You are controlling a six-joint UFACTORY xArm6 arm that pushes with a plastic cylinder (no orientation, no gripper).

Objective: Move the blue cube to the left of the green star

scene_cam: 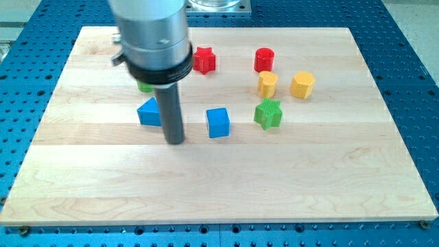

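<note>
The blue cube (218,123) sits near the middle of the wooden board (219,185). The green star (268,114) lies just to the cube's right, a small gap between them. My tip (175,141) rests on the board to the left of the blue cube and slightly below it, about one cube-width away. The tip is right beside a blue triangular block (148,112), at that block's lower right.
A green block (145,86) is mostly hidden behind the arm. A red star (204,60) and a red cylinder (264,59) lie near the view's top. Two yellow blocks (267,84) (302,84) sit above the green star.
</note>
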